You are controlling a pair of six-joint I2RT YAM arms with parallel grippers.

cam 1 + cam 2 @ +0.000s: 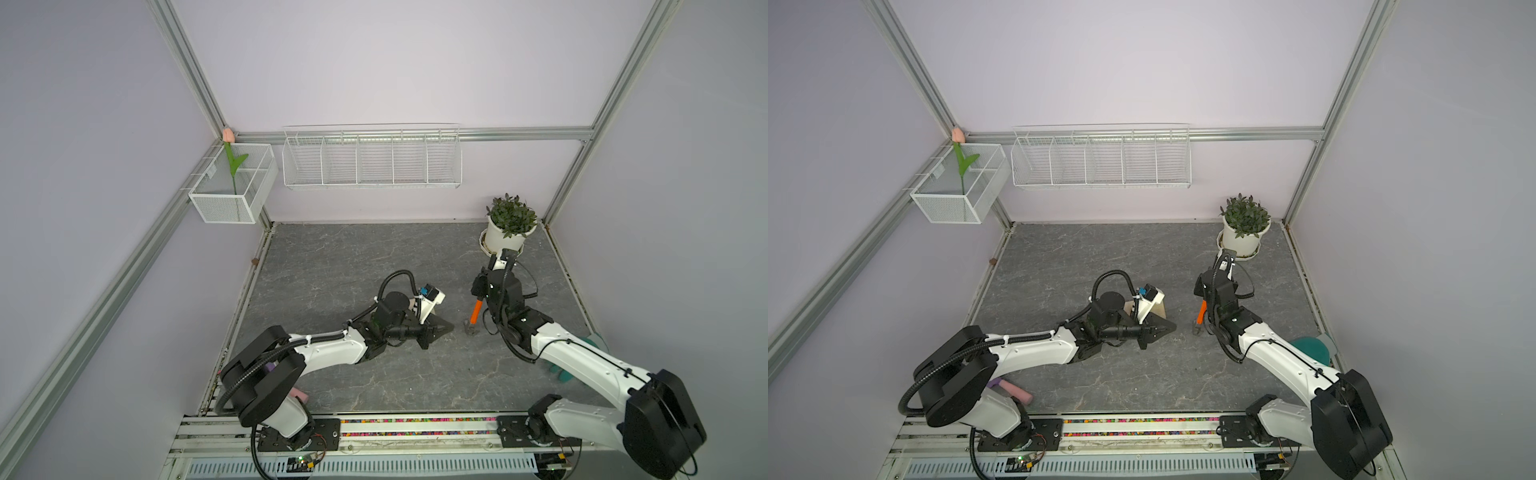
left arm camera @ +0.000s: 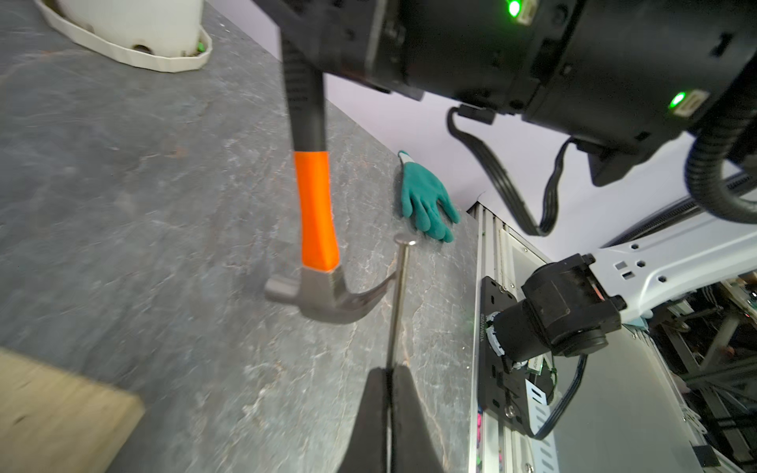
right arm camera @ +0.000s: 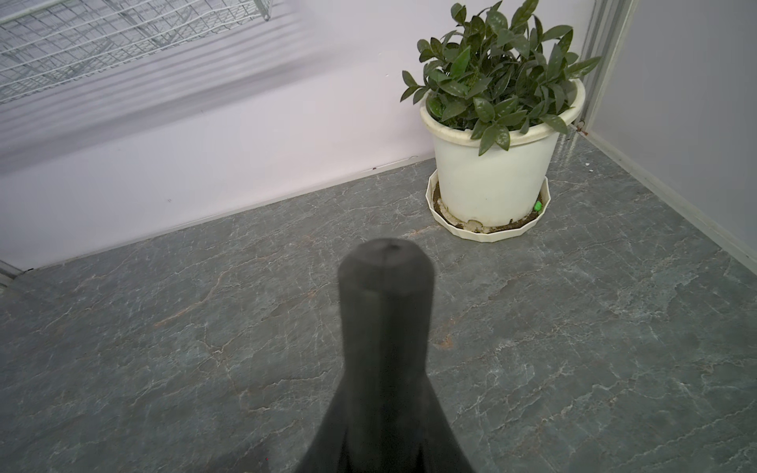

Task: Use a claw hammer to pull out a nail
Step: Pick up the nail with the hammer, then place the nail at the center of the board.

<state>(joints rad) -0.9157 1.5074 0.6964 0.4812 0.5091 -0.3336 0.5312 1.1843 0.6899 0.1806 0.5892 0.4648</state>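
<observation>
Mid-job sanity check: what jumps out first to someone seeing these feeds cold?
The orange-necked hammer hangs head-down over the table in the shut right claw, its fork clear of the nail but lined up behind it in the left wrist view, just below the nail's head. The shut left claw pinches that nail by its other end. Next, a teal glove at the table's right edge and a potted plant in the far right corner.

claw hammer (image 2: 316, 213) blurred, handle top hidden
</observation>
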